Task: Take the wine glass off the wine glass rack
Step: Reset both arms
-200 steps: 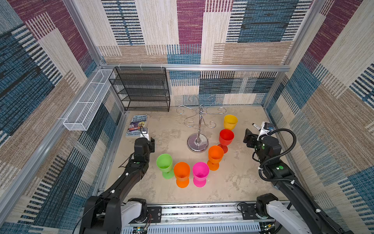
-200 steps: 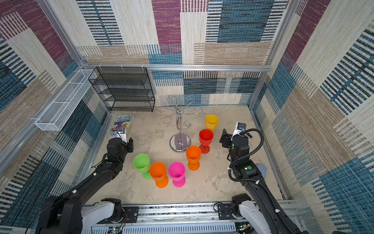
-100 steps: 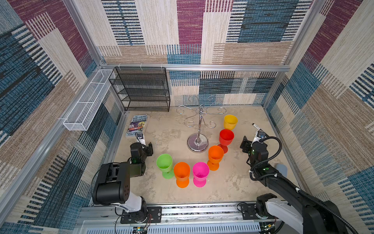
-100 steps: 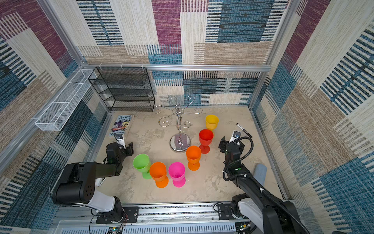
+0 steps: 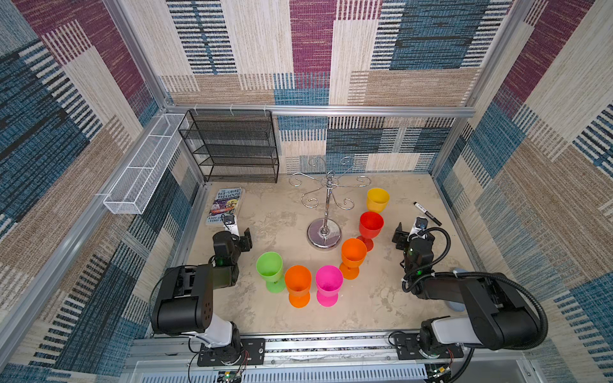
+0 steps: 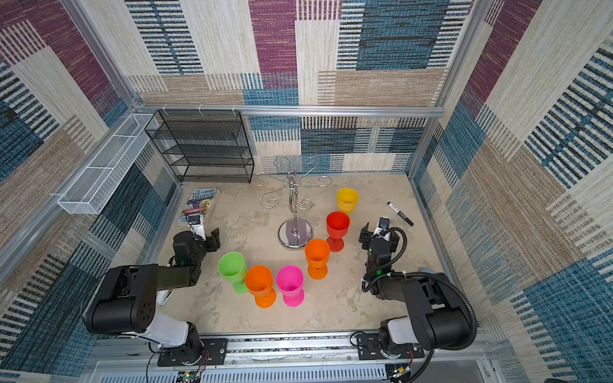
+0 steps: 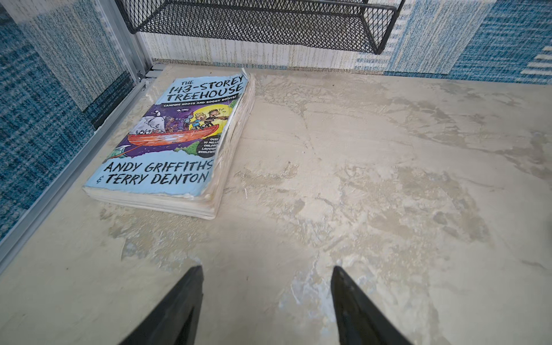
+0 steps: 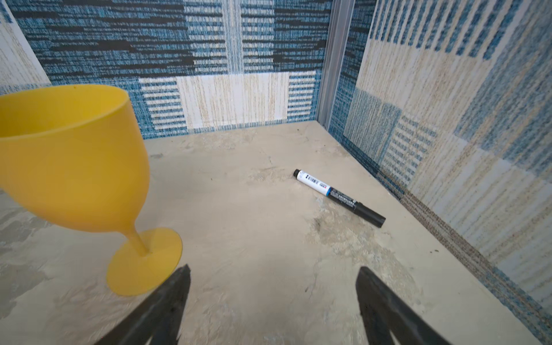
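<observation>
The chrome wine glass rack [image 5: 325, 212] [image 6: 293, 212] stands mid-table, and its curled arms are bare. Several plastic wine glasses stand upright on the table in an arc: yellow [image 5: 377, 200] [image 8: 71, 155], red [image 5: 371, 225], orange [image 5: 353, 253], pink [image 5: 328, 282], orange [image 5: 297, 283], green [image 5: 270, 268]. My left gripper [image 5: 237, 233] [image 7: 267, 271] hovers low near the book, open and empty. Beside the red glass, my right gripper [image 5: 411, 232] [image 8: 273, 270] is open with nothing between its fingers. The yellow glass's foot lies just ahead of one of its fingers.
A paperback book [image 5: 225, 204] [image 7: 167, 143] lies at the left, in front of the black mesh shelf [image 5: 232, 146]. A white wire basket [image 5: 142, 165] hangs on the left wall. A black-and-white marker [image 5: 427, 213] [image 8: 339, 197] lies near the right wall.
Both arms have folded back toward their bases, with the grippers sinking lower over the table. The left jaws have spread wider.
</observation>
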You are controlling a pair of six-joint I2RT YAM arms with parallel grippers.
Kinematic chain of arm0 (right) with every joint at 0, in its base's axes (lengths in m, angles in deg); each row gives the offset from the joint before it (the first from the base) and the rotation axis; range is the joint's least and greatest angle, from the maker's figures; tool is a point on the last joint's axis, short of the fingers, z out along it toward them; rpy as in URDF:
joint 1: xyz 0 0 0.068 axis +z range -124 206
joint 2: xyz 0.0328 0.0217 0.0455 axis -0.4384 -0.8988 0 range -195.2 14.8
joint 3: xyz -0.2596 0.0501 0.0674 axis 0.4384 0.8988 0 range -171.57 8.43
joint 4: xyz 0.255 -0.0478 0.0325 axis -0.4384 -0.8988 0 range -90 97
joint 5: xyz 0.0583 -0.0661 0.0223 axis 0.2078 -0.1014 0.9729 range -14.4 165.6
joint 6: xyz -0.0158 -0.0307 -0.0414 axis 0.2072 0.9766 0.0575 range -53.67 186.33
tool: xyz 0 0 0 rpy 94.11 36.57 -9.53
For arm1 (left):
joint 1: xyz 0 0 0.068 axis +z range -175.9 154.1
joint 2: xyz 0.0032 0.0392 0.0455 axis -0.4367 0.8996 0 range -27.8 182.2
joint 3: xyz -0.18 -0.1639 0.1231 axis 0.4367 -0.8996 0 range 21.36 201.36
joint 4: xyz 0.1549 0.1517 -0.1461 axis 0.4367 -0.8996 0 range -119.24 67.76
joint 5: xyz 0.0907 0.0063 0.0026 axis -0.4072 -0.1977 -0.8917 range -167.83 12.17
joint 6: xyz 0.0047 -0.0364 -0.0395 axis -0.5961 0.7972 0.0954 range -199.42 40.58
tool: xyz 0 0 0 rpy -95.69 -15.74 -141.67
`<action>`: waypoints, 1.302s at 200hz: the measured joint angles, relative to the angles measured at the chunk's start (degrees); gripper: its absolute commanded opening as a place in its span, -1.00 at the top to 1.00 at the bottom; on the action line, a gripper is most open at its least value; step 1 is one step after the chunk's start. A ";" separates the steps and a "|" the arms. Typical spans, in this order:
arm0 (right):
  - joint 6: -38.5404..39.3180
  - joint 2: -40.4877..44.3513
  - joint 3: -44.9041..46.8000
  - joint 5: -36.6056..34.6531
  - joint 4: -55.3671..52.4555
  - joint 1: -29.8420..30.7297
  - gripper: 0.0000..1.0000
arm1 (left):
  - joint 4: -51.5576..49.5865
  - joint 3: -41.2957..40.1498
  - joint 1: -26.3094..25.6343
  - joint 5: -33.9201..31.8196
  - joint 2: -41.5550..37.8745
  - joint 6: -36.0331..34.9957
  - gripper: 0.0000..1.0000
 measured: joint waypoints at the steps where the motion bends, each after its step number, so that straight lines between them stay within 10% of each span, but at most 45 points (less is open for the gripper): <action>1: 0.20 -0.17 0.00 0.00 0.35 -0.07 -0.77 | 0.00 0.00 0.00 0.00 0.00 0.00 -0.42; 260: 0.52 -7.43 3.10 17.55 16.28 -7.58 -1.00 | 0.07 0.00 0.00 0.00 0.04 0.22 -1.00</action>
